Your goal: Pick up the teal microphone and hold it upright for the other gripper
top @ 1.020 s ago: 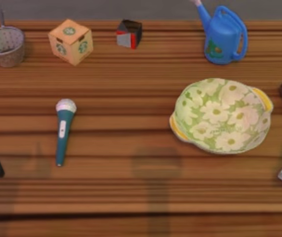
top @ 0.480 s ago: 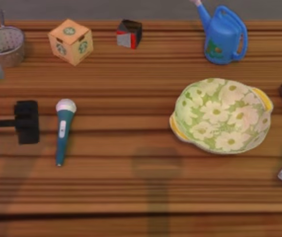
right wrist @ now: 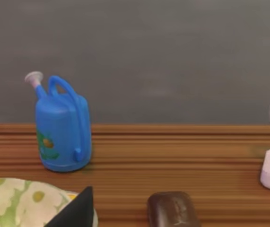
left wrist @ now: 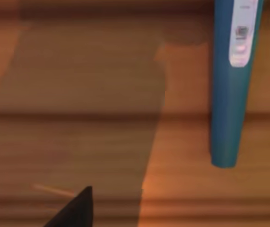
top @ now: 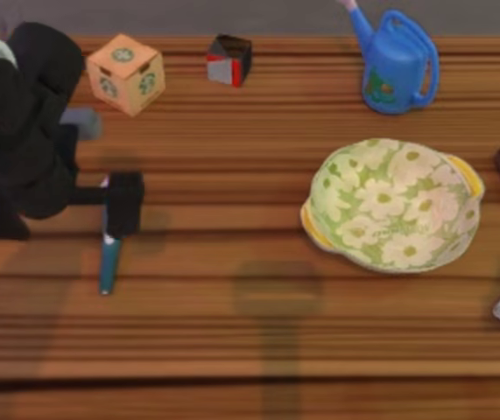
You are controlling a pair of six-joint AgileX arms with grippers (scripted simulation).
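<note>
The left gripper (top: 123, 203) hangs over the head end of the slim dark-teal microphone (top: 109, 265) lying flat on the wooden tabletop (top: 232, 350); whether its jaws are apart, I cannot tell (head hidden). Closing off-centre could roll it away

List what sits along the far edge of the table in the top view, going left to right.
Orange box → small black and red cube → blue watering can. The left arm covers the far left corner, so I leave out whatever lies under it.
</note>
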